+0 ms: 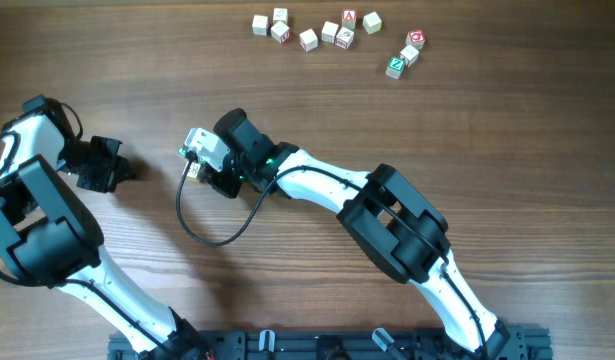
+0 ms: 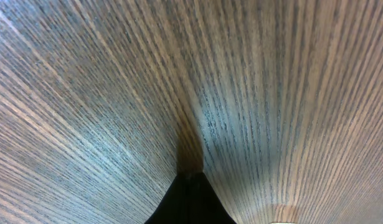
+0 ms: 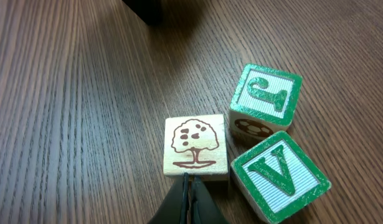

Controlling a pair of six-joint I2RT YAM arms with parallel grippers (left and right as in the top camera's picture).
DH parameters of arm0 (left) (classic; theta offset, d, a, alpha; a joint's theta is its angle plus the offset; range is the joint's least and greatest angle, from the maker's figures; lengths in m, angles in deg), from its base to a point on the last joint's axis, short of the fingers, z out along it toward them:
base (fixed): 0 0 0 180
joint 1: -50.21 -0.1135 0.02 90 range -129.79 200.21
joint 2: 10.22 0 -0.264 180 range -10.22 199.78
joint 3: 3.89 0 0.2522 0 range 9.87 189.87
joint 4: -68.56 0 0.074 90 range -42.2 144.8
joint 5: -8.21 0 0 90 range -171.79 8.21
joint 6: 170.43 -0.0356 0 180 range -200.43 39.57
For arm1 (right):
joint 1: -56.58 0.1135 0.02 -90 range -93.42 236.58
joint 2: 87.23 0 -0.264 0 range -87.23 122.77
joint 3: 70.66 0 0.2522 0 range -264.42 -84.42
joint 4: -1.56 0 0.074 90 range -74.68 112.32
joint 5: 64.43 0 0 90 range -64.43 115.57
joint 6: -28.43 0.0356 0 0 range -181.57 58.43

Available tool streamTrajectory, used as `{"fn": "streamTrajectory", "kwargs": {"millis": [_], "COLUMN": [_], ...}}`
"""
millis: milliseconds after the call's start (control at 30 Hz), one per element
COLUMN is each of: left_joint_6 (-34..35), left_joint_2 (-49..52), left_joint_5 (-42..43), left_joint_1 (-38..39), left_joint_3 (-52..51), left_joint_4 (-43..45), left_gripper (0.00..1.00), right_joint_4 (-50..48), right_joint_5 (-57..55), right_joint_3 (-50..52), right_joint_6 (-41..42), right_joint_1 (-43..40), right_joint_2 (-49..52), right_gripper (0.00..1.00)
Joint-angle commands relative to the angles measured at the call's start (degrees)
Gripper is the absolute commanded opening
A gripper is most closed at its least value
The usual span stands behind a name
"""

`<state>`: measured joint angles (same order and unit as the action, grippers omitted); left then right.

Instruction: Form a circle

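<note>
**Right pincer shut, tip at the tree cube**

The right pincer (image 3: 187,182) has its two fingers pressed together with no gap, and nothing is clamped between them. Its closed tip meets the near edge of the tree cube (image 3: 196,144), a pale wooden block with a brown tree drawn on its top face. That block lies flat on the bench (image 3: 66,99), straight ahead of the tip.

Ahead and to the right of the pincer sit two green-bordered blocks. The V cube (image 3: 279,175) is the closer one and is turned at an angle. The curved-letter cube (image 3: 264,93) is farther off, with a ball pictured on its side face. Both sit right against the tree cube's right side, so the three make one tight cluster.

The left pincer (image 2: 190,183) is also closed and empty, its dark tip over bare wood grain. In the overhead view, the loose cubes (image 1: 327,30) lie scattered well beyond both pincers, at the far side of the bench.
</note>
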<state>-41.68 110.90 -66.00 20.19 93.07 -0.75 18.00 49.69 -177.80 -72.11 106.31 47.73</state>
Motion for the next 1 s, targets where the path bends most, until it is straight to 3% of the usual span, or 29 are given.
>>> {"fn": "streamTrajectory", "kwargs": {"millis": [0, 967], "left_joint_6": [0.74, 0.74], "left_joint_2": [-0.7, -0.7], "left_joint_5": [-0.42, -0.42], "left_joint_1": [0.07, 0.07], "left_joint_3": [-0.37, -0.37], "left_joint_4": [0.72, 0.72], "left_gripper": [0.04, 0.04], "right_joint_4": [-0.26, -1.2], "right_joint_5": [-0.57, -0.15], "right_joint_3": [0.42, 0.42], "right_joint_6": [0.46, 0.66], "right_joint_1": [0.31, 0.28], "right_joint_2": [1.62, 1.62], "right_gripper": [0.05, 0.05]}}
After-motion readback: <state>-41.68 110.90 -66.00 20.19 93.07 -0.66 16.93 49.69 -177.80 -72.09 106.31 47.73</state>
